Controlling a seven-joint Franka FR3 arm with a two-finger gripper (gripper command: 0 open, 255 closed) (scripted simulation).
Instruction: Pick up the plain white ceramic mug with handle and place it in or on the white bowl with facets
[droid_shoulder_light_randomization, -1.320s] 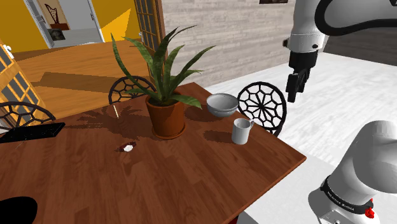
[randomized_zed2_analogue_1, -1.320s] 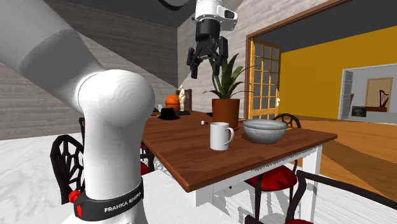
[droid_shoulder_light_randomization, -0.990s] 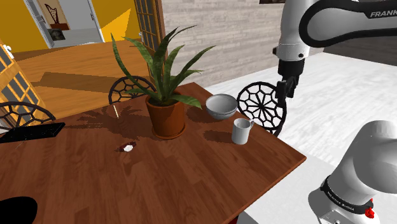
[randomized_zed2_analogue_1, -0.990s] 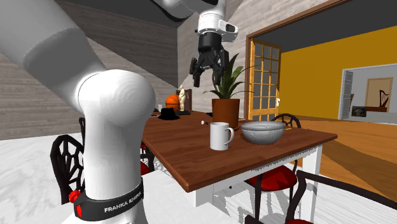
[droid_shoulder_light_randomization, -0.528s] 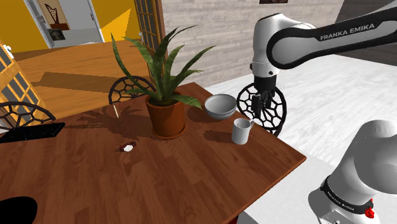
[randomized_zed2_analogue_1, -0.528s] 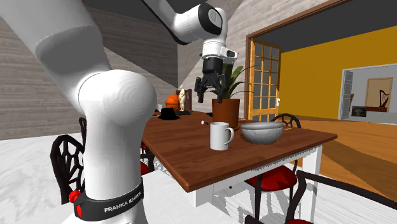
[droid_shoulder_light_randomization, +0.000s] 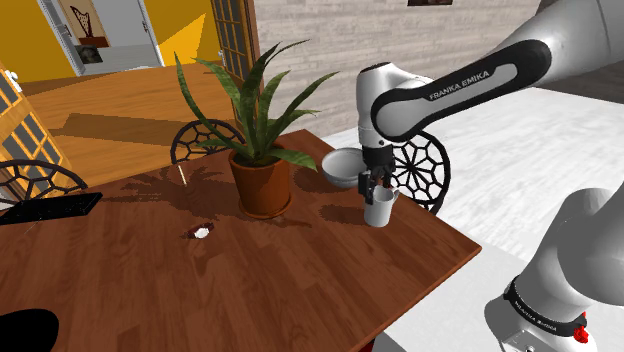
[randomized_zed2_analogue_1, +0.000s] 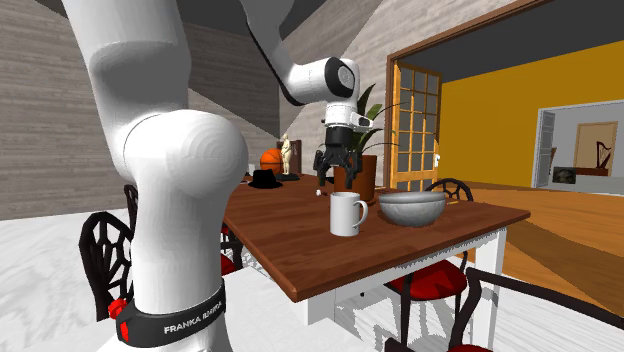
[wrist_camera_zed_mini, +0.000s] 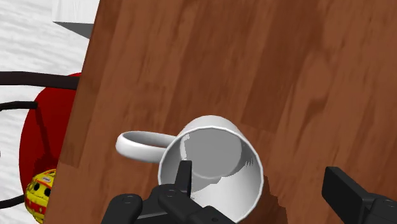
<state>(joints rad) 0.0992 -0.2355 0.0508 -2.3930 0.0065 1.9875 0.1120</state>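
The white mug (droid_shoulder_light_randomization: 379, 208) stands upright near the wooden table's (droid_shoulder_light_randomization: 300, 270) corner, its handle (wrist_camera_zed_mini: 136, 144) pointing towards the table edge. The grey-white faceted bowl (droid_shoulder_light_randomization: 346, 165) sits just behind it, towards the plant. My black gripper (droid_shoulder_light_randomization: 372, 184) hangs open directly above the mug's rim, pointing down. In the wrist view the mug (wrist_camera_zed_mini: 210, 167) lies below the gripper (wrist_camera_zed_mini: 263, 186): one finger (wrist_camera_zed_mini: 183, 177) is over the mug's opening near the handle side, the other stands well outside its wall. Neither touches it. In the second exterior view the gripper (randomized_zed2_analogue_1: 335, 180) hovers over the mug (randomized_zed2_analogue_1: 347, 213), beside the bowl (randomized_zed2_analogue_1: 413, 206).
A potted plant (droid_shoulder_light_randomization: 261, 183) in a brown pot stands to the shoulder view's left of the bowl. A black wire-back chair (droid_shoulder_light_randomization: 415, 166) with a red seat (wrist_camera_zed_mini: 48, 146) is tucked at the table edge beside the mug. A small white scrap (droid_shoulder_light_randomization: 200, 232) lies mid-table.
The arm has swung down and towards the shoulder view's left, bringing the gripper from high beside the table to just above the mug. Fingers stay open; mug and bowl have not moved.
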